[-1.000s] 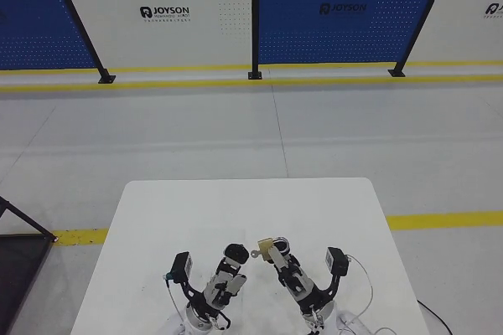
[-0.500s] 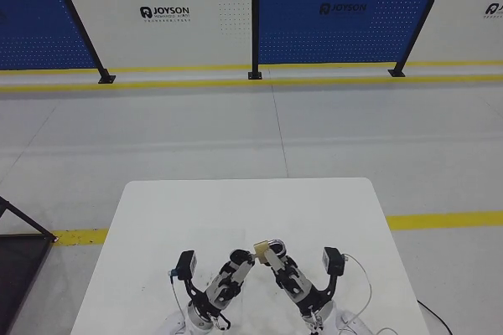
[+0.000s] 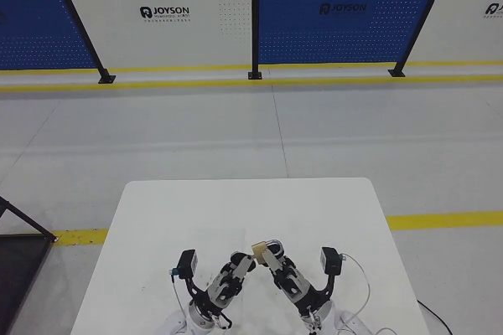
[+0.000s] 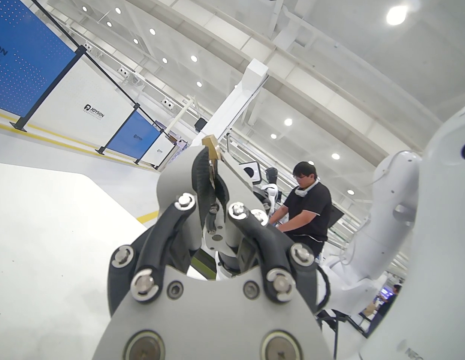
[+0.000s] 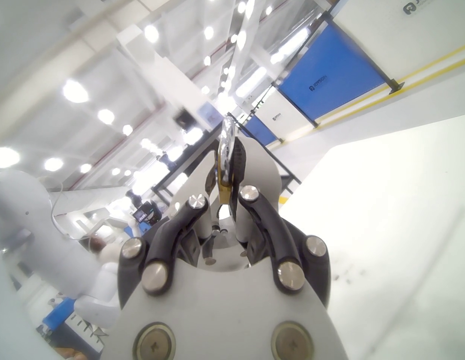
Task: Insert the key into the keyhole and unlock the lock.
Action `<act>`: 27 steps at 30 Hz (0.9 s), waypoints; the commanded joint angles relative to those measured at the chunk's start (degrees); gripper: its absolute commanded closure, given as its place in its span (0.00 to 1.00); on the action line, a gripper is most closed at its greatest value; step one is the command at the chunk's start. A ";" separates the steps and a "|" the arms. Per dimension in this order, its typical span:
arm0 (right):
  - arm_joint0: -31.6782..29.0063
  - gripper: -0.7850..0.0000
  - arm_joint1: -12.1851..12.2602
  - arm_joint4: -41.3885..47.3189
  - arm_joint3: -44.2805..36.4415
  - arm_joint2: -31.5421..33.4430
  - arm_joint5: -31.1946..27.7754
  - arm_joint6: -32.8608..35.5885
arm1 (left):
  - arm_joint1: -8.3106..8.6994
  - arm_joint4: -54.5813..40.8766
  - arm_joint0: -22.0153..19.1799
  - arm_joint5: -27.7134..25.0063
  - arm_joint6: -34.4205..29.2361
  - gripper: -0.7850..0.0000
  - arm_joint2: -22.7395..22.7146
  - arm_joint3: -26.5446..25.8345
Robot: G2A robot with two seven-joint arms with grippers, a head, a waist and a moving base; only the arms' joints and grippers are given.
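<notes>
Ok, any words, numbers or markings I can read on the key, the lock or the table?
On the key: none readable.
On the lock: seen edge-on, none readable.
On the table: no print.
On the fence panels behind: a logo with lettering, brand print only, not read off.

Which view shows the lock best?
Top view: the lock shows its brass face and shackle in the right gripper. The right wrist view has it edge-on between the fingers; the left wrist view shows the key.

My top camera looks steeply down on the table (image 3: 235, 209). My wrist cameras sit close behind my left gripper (image 4: 211, 168) and right gripper (image 5: 226, 164), tilted ceilingward, each catching the tabletop.
</notes>
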 commanded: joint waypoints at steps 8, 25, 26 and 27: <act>0.00 1.00 0.06 -0.76 -0.13 -0.03 -0.15 0.53 | -0.16 0.02 0.18 0.48 -0.33 1.00 -0.21 -0.07; -0.40 1.00 0.30 -1.26 -0.51 0.53 -0.41 0.85 | -0.34 8.08 0.59 1.59 3.46 1.00 -1.64 -0.49; -0.42 1.00 0.31 -1.25 -0.54 0.54 -0.39 0.87 | -0.34 8.93 0.60 1.84 3.87 1.00 -1.74 -0.54; -0.44 1.00 0.33 -1.26 -0.58 0.56 -0.39 0.93 | -0.37 10.10 0.70 2.37 4.70 1.00 -1.86 -0.62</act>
